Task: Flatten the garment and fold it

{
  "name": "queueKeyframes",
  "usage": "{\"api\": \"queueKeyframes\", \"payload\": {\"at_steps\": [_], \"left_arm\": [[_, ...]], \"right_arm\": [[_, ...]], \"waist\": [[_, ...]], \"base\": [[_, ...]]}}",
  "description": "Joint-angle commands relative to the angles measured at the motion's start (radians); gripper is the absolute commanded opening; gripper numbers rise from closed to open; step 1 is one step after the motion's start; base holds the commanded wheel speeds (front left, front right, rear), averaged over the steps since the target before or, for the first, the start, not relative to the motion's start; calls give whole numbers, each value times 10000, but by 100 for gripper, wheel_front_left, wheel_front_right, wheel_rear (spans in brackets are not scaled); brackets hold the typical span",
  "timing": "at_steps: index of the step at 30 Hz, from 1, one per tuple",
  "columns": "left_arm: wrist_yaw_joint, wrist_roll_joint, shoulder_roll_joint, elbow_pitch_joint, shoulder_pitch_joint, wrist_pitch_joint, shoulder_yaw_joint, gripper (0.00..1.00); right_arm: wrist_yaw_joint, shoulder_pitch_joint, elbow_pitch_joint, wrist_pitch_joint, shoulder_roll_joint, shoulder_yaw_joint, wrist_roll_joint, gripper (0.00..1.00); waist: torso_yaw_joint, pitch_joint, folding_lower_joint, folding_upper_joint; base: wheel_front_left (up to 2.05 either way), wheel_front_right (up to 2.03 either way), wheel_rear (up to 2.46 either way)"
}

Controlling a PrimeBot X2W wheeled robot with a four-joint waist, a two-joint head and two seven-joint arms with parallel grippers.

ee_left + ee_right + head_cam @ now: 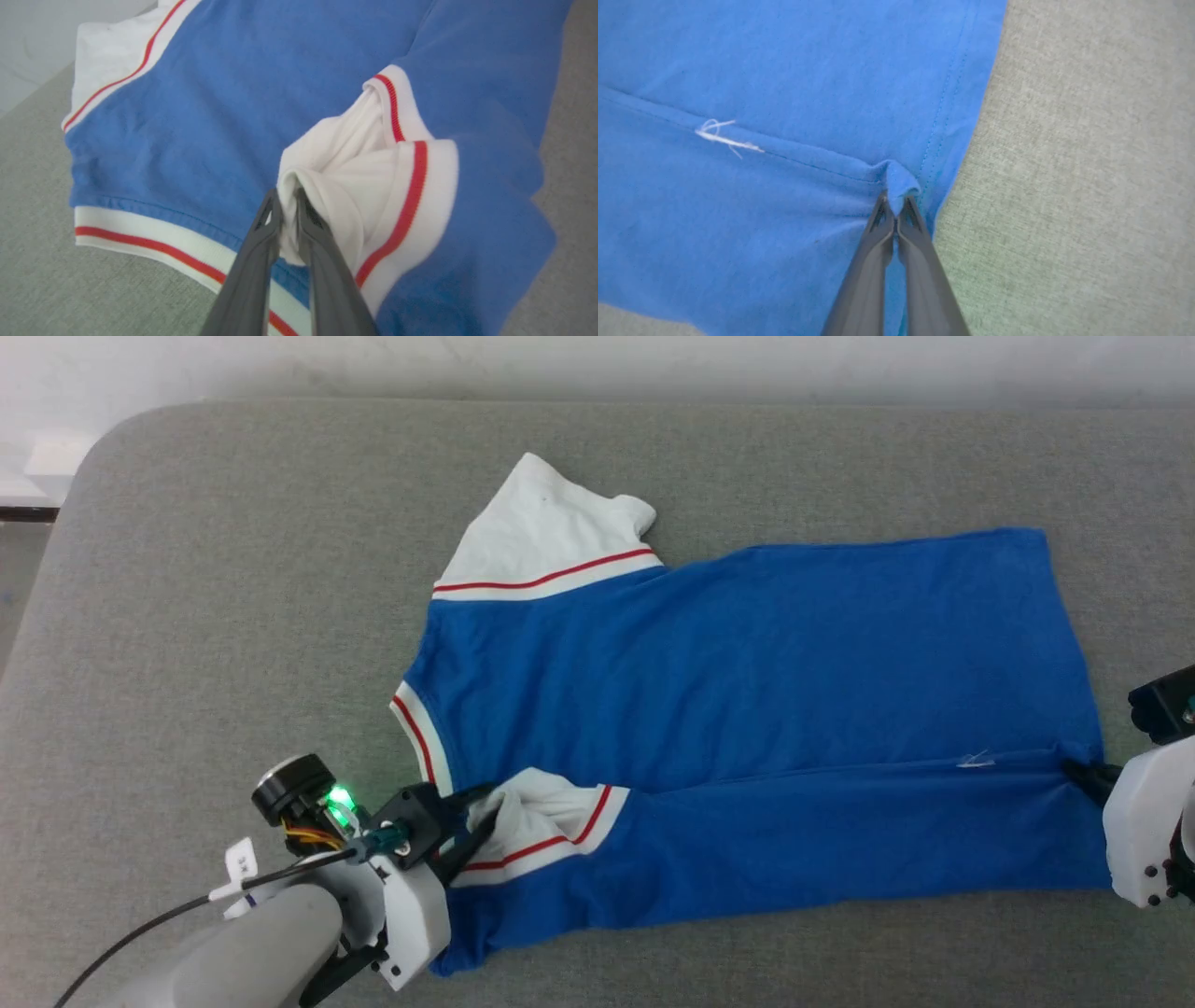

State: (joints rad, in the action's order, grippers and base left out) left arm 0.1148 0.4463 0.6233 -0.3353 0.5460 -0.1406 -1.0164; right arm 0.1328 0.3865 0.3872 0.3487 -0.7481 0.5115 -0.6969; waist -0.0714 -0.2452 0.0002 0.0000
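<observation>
The garment [747, 691] lies across the grey padded table, blue side up, with its near long edge folded over the body. Its collar trim [415, 728] points left and one white sleeve [541, 532] spreads out at the back. My left gripper [476, 821] is at the folded-in near sleeve [537, 821]. In the left wrist view its fingers [261, 233] pinch a bunch of that white sleeve cloth [355, 177] between them. My right gripper [1083, 773] is at the hem on the right. In the right wrist view it [895, 200] is shut on a small blue tuck of the garment [738, 70].
The grey fabric table [233, 616] has bare room on the left and along the back. A pale wall runs behind its far edge. A loose white thread [724, 137] lies on the fold line near the hem.
</observation>
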Motion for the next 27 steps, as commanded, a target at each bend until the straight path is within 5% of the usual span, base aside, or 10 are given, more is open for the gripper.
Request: {"api": "queueKeyframes", "payload": {"at_steps": [1,6,12,19,27], "left_arm": [[23,-72,-100,-209,163,-69,-56,100],[-225,248,-536,-1126,37,-379,127,100],[-1224,1821,-1016,-1559,-949,-356,1171,100],[-2528,3249,-1002,-234,-2495,-679,2365,100],[-4156,4684,-1022,1942,-4379,-86,3137,100]], "right_arm": [[-21,100,134,-76,96,12,48,100],[-21,30,469,-703,370,-14,16,100],[-21,-705,599,-1310,714,-344,-48,100],[-21,-1919,467,-2120,1482,-1843,608,100],[-21,-3368,-416,-1701,3028,-4504,2200,100]], "waist": [[-72,50,-2,0],[-187,529,-2,0],[-352,1574,-2,0],[-450,2415,-2,0],[-435,2891,-2,0]], "base": [[0,0,0],[0,0,0],[0,0,0],[0,0,0],[0,0,0]]}}
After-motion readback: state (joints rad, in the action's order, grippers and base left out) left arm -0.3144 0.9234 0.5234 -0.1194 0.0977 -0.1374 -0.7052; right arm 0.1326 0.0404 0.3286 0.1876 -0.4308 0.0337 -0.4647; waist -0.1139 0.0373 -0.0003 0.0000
